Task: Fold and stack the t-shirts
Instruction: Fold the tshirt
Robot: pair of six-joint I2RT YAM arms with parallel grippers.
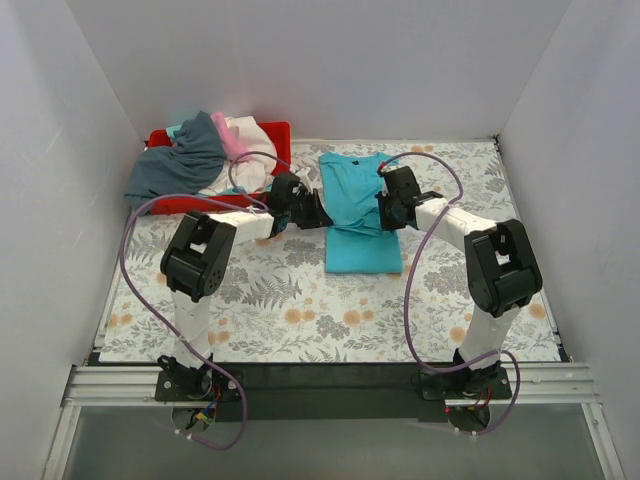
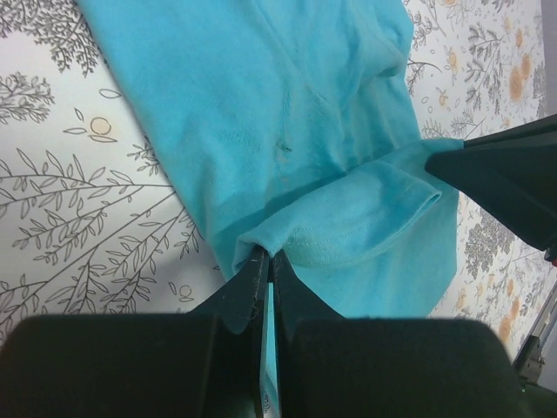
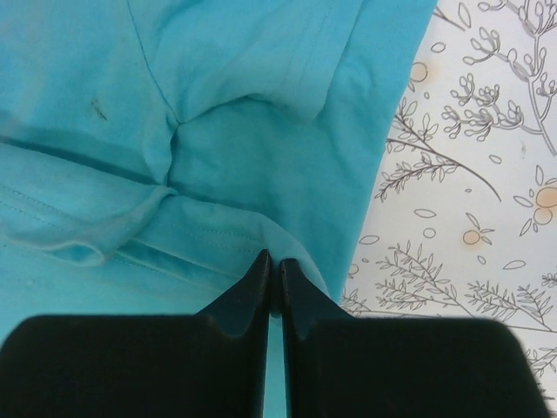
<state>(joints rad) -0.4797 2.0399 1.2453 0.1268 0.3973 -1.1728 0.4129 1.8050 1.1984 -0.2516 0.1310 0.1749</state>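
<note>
A bright turquoise cloth t-shirt (image 1: pixel 352 195) lies flat in the middle of the desk (image 1: pixel 300 310). The desk has a white cover with grey leaves and small orange flowers on it. The t-shirt lies long-ways, with one end toward the back wall and the other end toward the arms.

The left arm (image 1: pixel 235 228) reaches in from the left side of the t-shirt. The left jaws are pressed tight together, and they pinch the left edge of the turquoise t-shirt about halfway along it. In the left wrist view a bit of the cloth near the jaws is folded over, and its stitched hem shows.

The right arm (image 1: pixel 455 225) reaches in from the right side. The right jaws are also pressed tight together, and they pinch the right edge of the same t-shirt. In the right wrist view the cloth has soft wrinkles, and a folded hem lies just to the left of the jaws. So both arms hold the one t-shirt, one on each side, across from each other.

At the back left of the desk stands a red plastic tray (image 1: pixel 278 135). More t-shirts lie in a messy pile on it. A slate grey cloth t-shirt (image 1: pixel 180 168) hangs over the left side of the tray. A white cloth t-shirt (image 1: pixel 255 135) and a pink cloth t-shirt (image 1: pixel 233 140) lie bunched up beside it. This pile is well apart from the turquoise t-shirt.
</note>
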